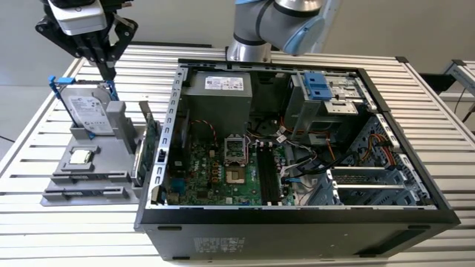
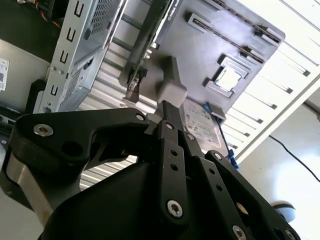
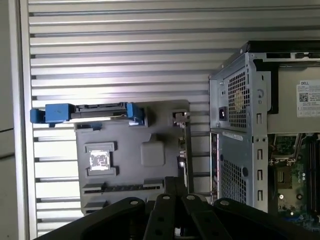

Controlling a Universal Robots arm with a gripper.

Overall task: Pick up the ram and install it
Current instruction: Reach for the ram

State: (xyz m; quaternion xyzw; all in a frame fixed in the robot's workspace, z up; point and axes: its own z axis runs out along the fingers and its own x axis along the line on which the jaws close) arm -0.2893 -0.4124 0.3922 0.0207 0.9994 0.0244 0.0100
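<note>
Slatted metal table (image 1: 44, 233) carries a grey tray (image 1: 111, 167) beside an open computer case (image 1: 297, 233). At the tray's near end, a thin grey strip standing edge-on in a slot looks like the ram (image 1: 88, 177), though that is uncertain. Behind it sit a chip (image 1: 80, 157) and a hard drive (image 1: 88, 108). Farthest back, the gripper (image 1: 110, 72) hovers above the drive, fingers pressed together, holding nothing. Descending here, the closed fingers could strike the drive or catch the green card (image 1: 152, 142) instead. The ram lies well apart from the fingers, nearer the camera.
</note>
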